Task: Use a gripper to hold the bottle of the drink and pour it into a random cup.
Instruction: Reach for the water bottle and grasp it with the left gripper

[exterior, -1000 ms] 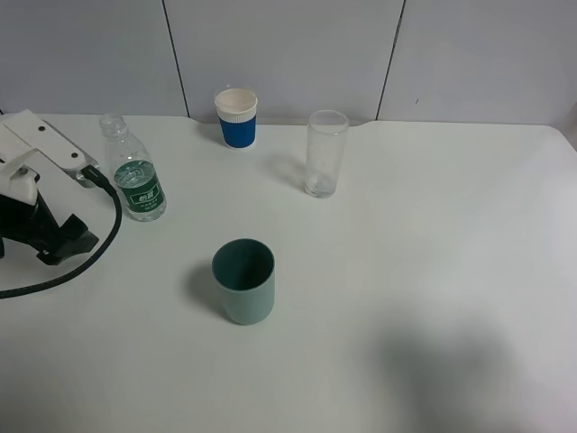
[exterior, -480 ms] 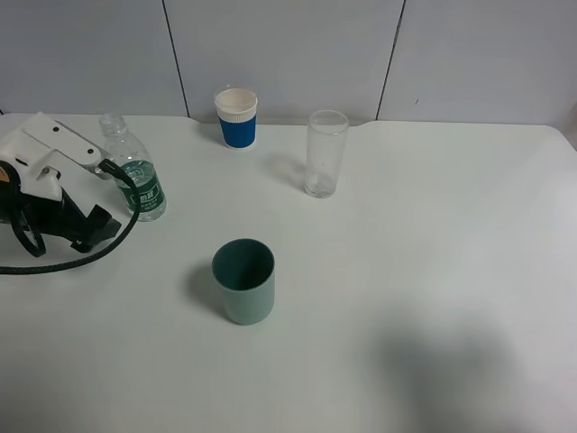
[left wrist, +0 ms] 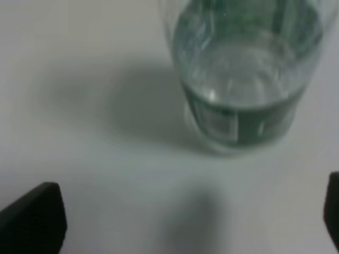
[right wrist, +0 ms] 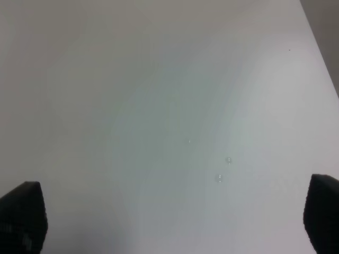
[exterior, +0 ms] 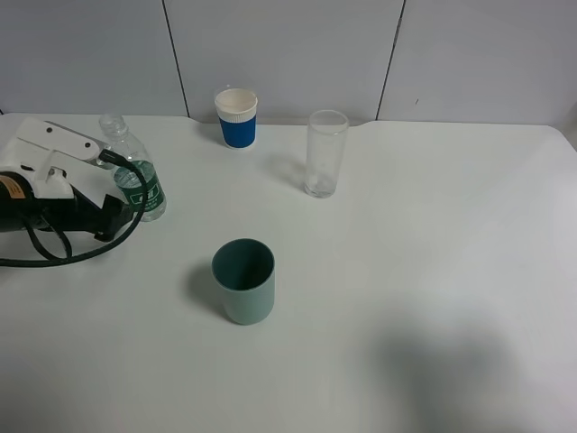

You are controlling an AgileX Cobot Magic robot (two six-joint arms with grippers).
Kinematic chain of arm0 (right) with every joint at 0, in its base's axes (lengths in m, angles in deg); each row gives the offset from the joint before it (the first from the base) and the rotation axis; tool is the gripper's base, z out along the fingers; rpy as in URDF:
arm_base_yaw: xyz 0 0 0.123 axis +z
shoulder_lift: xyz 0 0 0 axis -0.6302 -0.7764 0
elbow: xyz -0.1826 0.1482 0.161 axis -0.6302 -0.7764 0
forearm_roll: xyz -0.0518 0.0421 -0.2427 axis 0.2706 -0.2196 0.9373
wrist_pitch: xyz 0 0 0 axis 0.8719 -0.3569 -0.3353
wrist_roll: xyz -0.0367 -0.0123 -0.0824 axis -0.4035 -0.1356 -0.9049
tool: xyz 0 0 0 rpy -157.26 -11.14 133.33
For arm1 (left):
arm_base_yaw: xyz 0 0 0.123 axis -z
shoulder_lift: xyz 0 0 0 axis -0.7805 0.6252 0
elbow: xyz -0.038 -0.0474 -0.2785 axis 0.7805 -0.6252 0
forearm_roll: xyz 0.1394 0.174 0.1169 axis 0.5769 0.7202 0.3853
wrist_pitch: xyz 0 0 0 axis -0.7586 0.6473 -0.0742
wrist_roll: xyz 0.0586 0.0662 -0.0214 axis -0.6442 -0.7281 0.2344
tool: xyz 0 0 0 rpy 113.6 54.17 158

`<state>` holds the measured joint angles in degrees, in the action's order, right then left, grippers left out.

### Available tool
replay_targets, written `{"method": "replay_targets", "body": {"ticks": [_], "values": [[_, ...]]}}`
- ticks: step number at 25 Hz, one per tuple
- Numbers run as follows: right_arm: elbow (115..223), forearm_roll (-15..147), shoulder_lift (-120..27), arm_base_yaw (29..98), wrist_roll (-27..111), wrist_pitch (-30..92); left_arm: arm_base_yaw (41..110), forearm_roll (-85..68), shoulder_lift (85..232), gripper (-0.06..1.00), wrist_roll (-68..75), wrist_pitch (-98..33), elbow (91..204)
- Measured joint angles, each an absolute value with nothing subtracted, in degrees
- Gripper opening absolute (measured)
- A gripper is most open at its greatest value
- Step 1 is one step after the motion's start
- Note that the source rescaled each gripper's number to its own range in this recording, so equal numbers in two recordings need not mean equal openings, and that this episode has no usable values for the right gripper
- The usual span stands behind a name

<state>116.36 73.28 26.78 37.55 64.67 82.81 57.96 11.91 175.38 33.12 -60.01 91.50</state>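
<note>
The bottle of the drink [exterior: 137,177] is a small clear uncapped bottle with a dark green label, standing upright at the table's back left. My left gripper [exterior: 117,210], white housing with black jaws, lies low just left of the bottle and points at its lower part. In the left wrist view the bottle [left wrist: 241,79] is close ahead, partly filled with water, and the left gripper [left wrist: 183,222] is open, its jaws apart from the bottle. My right gripper [right wrist: 172,217] is open over bare table and does not show in the exterior view.
A teal cup [exterior: 243,280] stands in front of the middle. A blue-and-white paper cup [exterior: 237,117] and a tall clear glass [exterior: 325,153] stand at the back. A black cable [exterior: 54,257] loops beside the left gripper. Water droplets [right wrist: 222,168] lie on the table.
My left gripper has moved right and turned toward the bottle, so its jaws now sit right next to the bottle's base. The bottle and cups have not moved.
</note>
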Motion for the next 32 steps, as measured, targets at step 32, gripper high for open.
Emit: {"method": "replay_targets", "body": {"ticks": [32], "values": [[116.4, 73.3, 26.8, 37.5, 64.7, 82.8, 55.9, 24.2, 197.3, 0.97, 47.9, -100.4, 93.9]]}}
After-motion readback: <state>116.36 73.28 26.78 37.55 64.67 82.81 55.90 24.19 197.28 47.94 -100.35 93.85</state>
